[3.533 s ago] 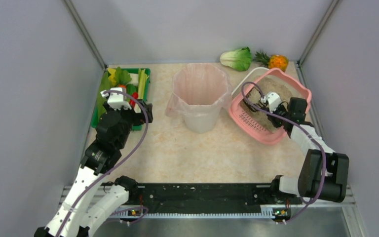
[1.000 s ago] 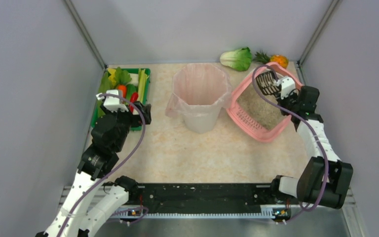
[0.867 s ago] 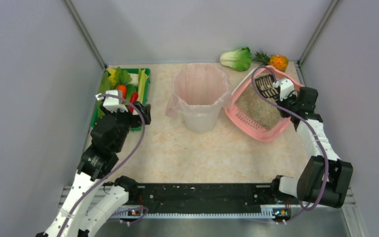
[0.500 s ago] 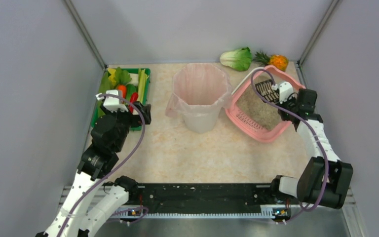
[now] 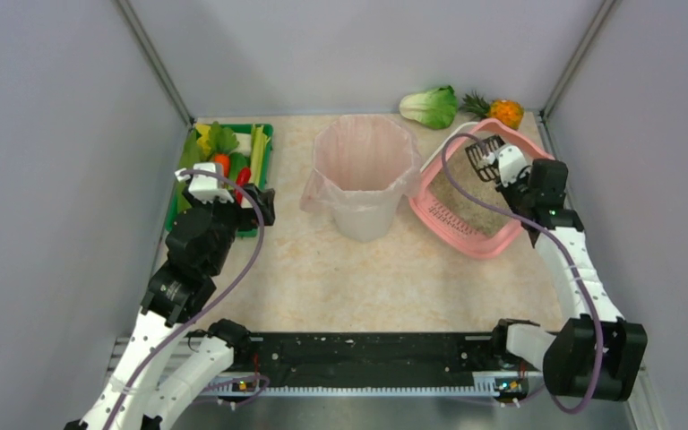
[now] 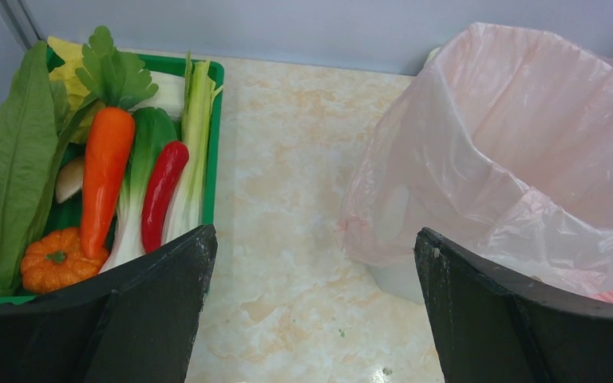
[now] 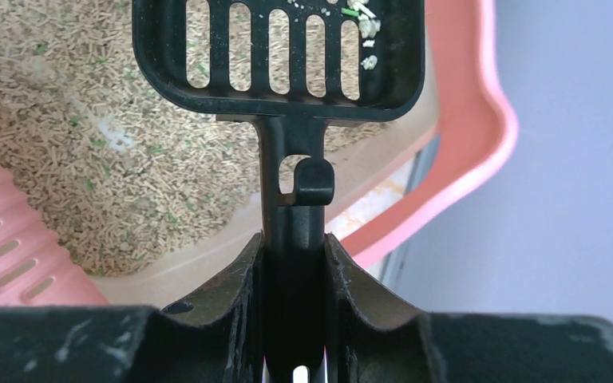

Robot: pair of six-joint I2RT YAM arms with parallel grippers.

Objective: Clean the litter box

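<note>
Up out of the granules comes the black slotted scoop: a few seconds back it lay low in the litter, and now it hangs over the far corner of the litter box. That pink tray sits at the far right of the table, just beside the white bin with the pink liner, its beige litter spread across the floor.

From where I stand, the catch looks thin. Only a few pale and green crumbs sit in the scoop, toward its right side. To my eye, any tilt or jolt on the way over to the bin could send them through the slots or over the lip onto the table. The purple cable looping close by the scoop might also snag it, I'd guess. And since the hold is low on the thin handle, a knock against the rim could twist the scoop in the grip.

The right gripper is closed down to the width of the scoop handle, both fingers pressed against its sides just below the hook.

Further out, the left gripper hangs with its jaws spread wide and nothing between them, over bare tabletop between the bin and the green vegetable tray.
</note>
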